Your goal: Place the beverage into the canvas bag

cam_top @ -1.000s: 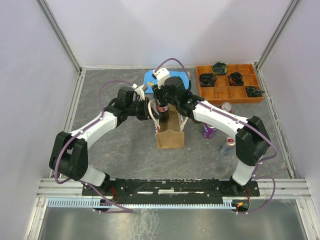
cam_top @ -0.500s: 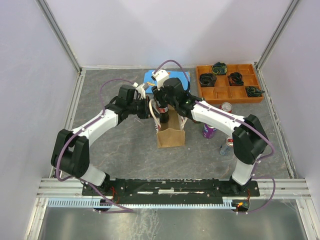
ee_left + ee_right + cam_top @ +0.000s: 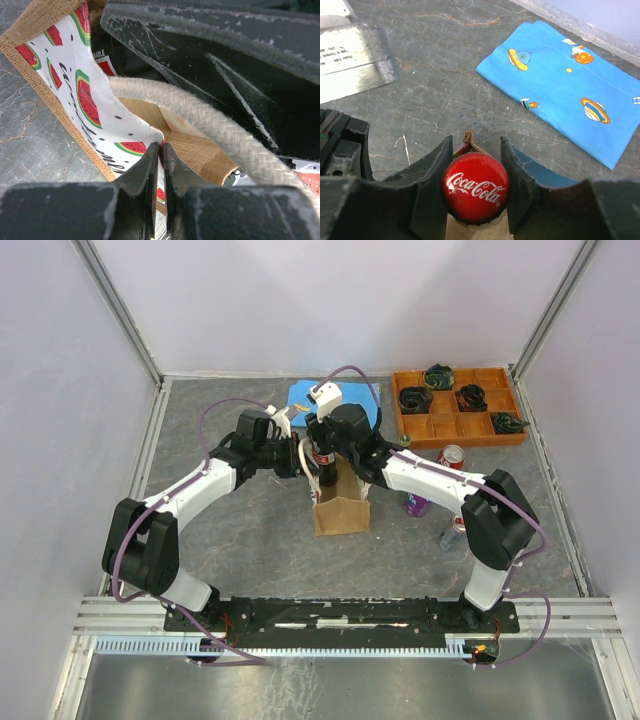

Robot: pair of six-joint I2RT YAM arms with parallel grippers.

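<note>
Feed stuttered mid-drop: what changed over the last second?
The right arm swung slightly left, uncovering the red can. The right tool stays shut on the cola bottle at the canvas bag mouth. The left tool still pinches the bag's rim. Bag unmoved, nothing released.

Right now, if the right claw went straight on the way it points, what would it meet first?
Likely the canvas bag: the right claw points nearly level across its open mouth, with the held cola bottle hanging down into it, though depth is unclear.
</note>
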